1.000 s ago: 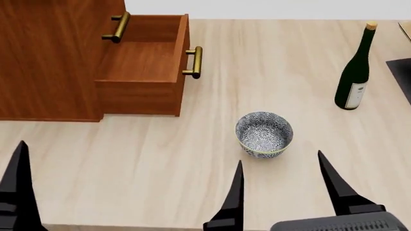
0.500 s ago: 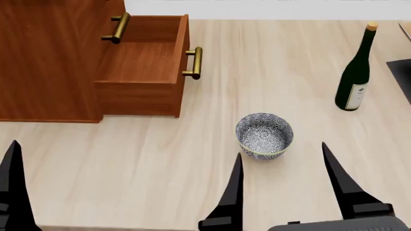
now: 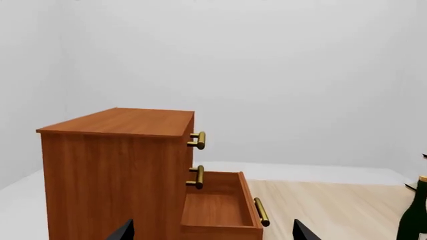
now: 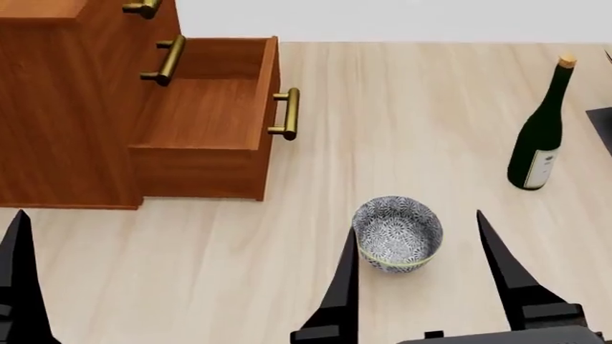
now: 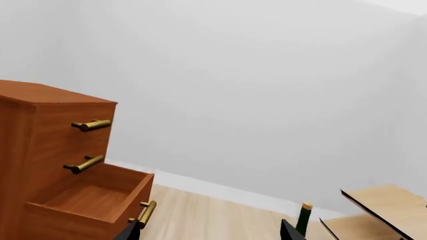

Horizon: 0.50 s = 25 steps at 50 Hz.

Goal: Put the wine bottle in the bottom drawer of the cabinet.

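Observation:
The wine bottle, dark green with a tan top and white label, stands upright at the table's far right; its edge also shows in the left wrist view and its top in the right wrist view. The reddish-brown cabinet stands at the left, and its bottom drawer is pulled out and empty. My right gripper is open near the front edge, just before the bowl. Only one finger of my left gripper shows in the head view. The left wrist view shows that gripper open, facing the drawer.
A blue-patterned bowl sits between the right gripper's fingertips and the drawer's brass handle. A dark base cuts in at the right edge beside the bottle. A pale wood rack stands beyond the bottle.
The head view has shifted, so cabinet, bowl and bottle sit lower in frame and a further upper handle shows. Both grippers stay open and hardly move.

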Tool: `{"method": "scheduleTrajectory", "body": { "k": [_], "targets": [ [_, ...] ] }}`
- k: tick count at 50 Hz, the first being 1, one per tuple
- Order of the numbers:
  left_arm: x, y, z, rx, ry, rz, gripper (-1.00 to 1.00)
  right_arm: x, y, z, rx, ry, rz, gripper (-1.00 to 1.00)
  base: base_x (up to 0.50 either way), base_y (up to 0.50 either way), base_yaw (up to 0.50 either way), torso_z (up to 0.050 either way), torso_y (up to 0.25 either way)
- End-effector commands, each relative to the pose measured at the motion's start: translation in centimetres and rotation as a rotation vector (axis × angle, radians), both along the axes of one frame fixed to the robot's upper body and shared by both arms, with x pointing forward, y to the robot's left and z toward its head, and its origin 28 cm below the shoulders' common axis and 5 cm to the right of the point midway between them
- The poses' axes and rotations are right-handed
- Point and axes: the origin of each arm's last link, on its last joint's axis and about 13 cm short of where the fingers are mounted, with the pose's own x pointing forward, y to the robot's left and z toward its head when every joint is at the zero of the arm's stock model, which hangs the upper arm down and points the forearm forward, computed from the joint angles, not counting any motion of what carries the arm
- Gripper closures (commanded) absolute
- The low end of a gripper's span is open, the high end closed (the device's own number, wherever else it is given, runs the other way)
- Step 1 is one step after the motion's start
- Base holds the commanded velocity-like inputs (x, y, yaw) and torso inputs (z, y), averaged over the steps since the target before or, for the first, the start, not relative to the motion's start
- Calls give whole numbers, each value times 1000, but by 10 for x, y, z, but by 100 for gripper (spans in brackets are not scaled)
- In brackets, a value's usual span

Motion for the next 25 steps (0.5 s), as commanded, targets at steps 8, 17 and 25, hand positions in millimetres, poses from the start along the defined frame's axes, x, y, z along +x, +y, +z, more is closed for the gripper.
{"method": "scheduleTrajectory", "body": {
  "k": [8, 17, 25],
  "targets": [
    [0, 0, 0, -12, -8, 8, -100, 1, 1, -1, -2, 3, 8, -100, 182, 0, 0, 0, 0],
    [-2, -1, 1, -21, -8, -7, -100, 2, 1, 0, -1, 8, 8, -100, 183, 0, 0, 0, 0],
    [-1, -1, -1, -21, -9, -5, -100, 1, -1, -2, 0, 13, 1, -100, 183, 0, 0, 0, 0]
  ]
}}
